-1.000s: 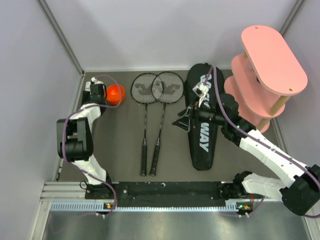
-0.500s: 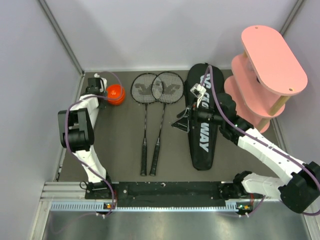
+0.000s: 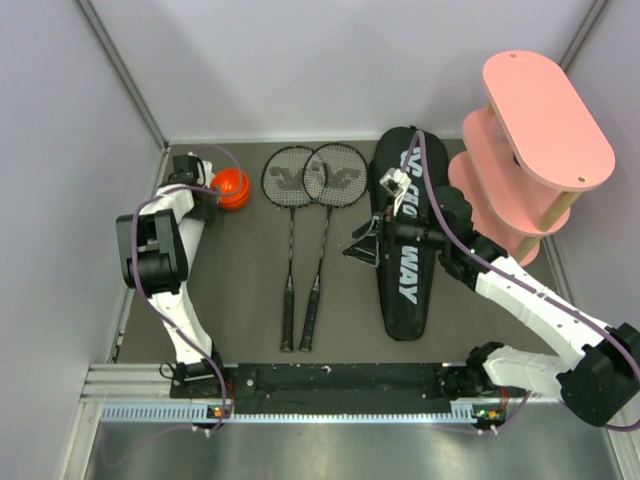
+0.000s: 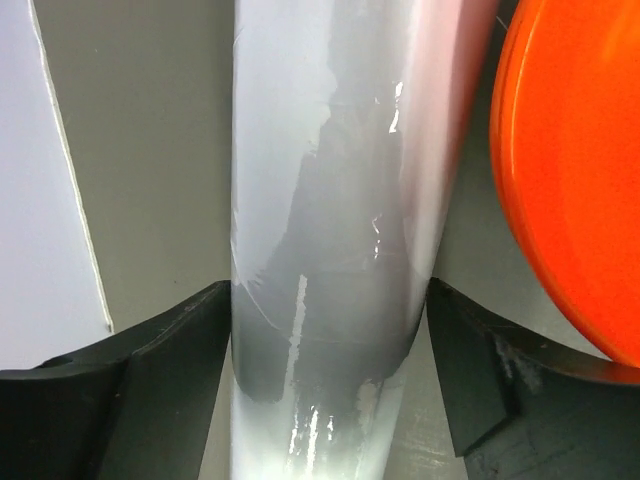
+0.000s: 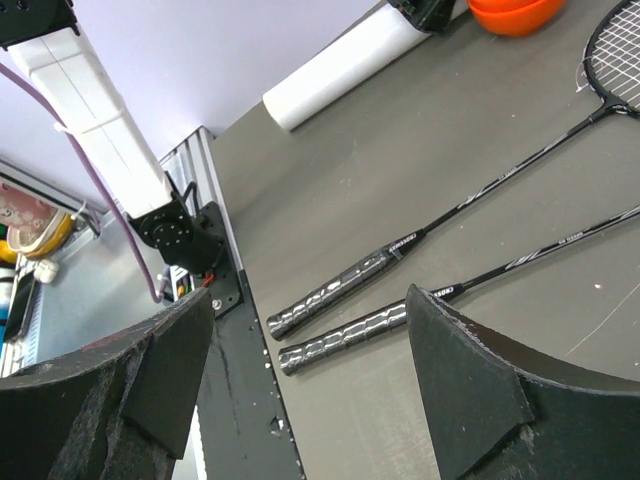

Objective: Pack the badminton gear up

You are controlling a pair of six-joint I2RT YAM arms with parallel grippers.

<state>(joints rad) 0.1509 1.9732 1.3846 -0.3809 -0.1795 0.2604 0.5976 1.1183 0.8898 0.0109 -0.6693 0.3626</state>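
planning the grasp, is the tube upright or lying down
Lying down: the tube rests lengthwise on the table, with the left gripper straddling it.

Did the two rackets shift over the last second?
No. The rackets lie where they were, heads still level with the top end of the bag.

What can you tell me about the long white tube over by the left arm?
The white tube is long, round and glossy, plastic-looking. It lies flat on the dark table by the left edge, largely hidden under the left arm from above. The left gripper straddles its far part, fingers close on both sides; whether they press it is unclear. The orange cap rests just beside it, seemingly detached.
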